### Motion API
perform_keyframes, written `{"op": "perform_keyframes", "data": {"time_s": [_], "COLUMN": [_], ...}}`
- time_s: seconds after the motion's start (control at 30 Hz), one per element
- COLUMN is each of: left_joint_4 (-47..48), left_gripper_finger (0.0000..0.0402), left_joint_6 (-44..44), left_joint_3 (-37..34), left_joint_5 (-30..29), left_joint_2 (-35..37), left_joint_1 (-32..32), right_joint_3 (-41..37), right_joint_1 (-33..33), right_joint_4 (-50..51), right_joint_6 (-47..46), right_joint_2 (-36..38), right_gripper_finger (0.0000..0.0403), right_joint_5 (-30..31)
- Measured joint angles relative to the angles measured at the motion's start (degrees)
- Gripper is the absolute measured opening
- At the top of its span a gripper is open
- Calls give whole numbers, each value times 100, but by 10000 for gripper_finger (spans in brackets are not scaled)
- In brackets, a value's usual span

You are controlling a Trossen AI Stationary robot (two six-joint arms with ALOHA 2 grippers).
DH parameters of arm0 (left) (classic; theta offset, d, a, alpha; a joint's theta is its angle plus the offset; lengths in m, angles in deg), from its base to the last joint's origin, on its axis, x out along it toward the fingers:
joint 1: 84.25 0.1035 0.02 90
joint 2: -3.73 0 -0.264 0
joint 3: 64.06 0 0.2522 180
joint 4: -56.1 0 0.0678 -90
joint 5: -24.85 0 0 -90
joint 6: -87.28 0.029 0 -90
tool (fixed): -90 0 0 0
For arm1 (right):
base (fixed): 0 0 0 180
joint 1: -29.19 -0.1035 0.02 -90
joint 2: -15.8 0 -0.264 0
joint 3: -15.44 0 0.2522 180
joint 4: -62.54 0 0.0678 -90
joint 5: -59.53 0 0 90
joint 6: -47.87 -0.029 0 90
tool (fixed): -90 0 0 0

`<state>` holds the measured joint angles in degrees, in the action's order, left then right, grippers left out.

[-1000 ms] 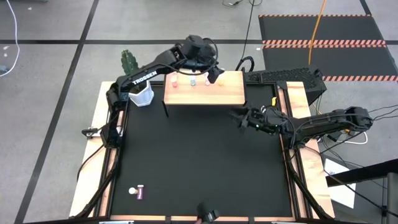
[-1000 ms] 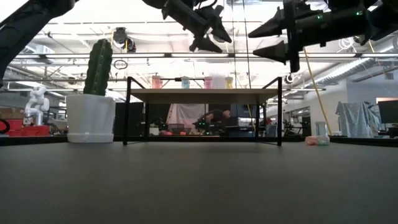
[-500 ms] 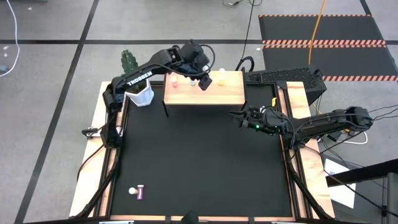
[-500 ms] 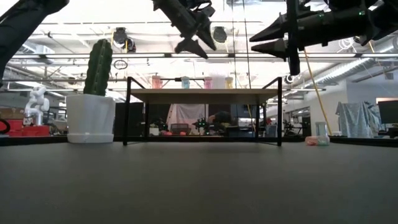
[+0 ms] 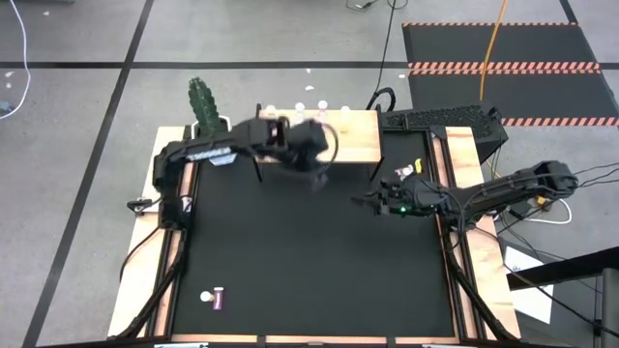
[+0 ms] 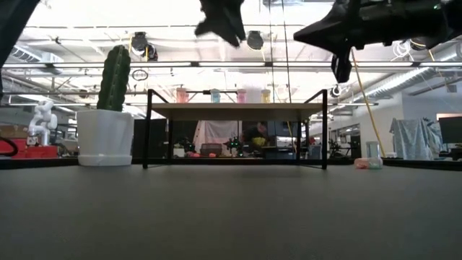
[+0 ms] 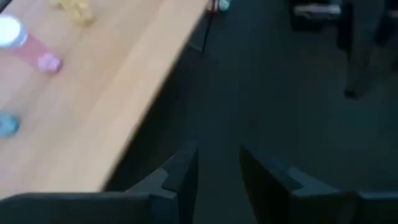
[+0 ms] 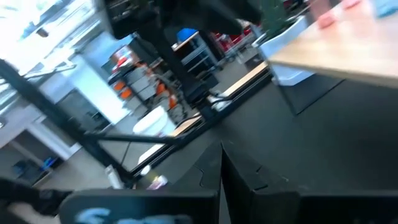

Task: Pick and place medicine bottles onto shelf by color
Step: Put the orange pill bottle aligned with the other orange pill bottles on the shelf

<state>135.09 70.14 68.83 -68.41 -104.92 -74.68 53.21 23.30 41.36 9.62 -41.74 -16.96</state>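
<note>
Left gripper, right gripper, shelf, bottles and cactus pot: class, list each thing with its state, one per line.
Left gripper: jaws slightly apart, holding nothing.
Right gripper: jaws shut, holding nothing.
Shelf: standing, four bottles on top.
Shelf bottles: upright, in a row.
Purple bottle: lying on the mat.
Cactus pot: upright.

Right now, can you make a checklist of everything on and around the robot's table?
Surface: black table top, mostly bare.
Job's things: four medicine bottles in a row on the shelf; one purple bottle lying near the table's front left corner.
Clutter: cactus pot beside the shelf.
Grippers: left gripper in front of the shelf, slightly open, empty; right gripper shut, empty, above the table's right side.
Cables: orange cable on the floor.
Surroundings: striped floor mat, workshop shelves behind.
</note>
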Motion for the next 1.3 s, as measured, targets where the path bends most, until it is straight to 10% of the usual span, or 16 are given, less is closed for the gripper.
{"op": "perform_keyframes", "data": {"time_s": [0.23, 0.6, 0.87, 1.3], "left_joint_4": [1374, 2374, 1902, -32], "left_gripper_finger": [102, 101, 101, 101], "left_joint_6": [-1474, -4323, -5476, -7267], "left_joint_3": [-2, -429, -2646, -6033], "left_joint_5": [-1936, -1305, -954, -79], "left_joint_2": [430, 579, 1433, 4098], "left_joint_1": [-1179, -3462, -4422, -4943], "right_joint_3": [0, 0, 392, 2910], "right_joint_1": [-354, -1487, -2806, -2346], "right_joint_4": [-79, -418, 147, 1005], "right_joint_6": [125, 438, 181, -7], "right_joint_2": [0, -2, -275, -2702], "right_gripper_finger": [1, 1, 0, 0], "right_joint_5": [7, 946, 3242, 3442]}}
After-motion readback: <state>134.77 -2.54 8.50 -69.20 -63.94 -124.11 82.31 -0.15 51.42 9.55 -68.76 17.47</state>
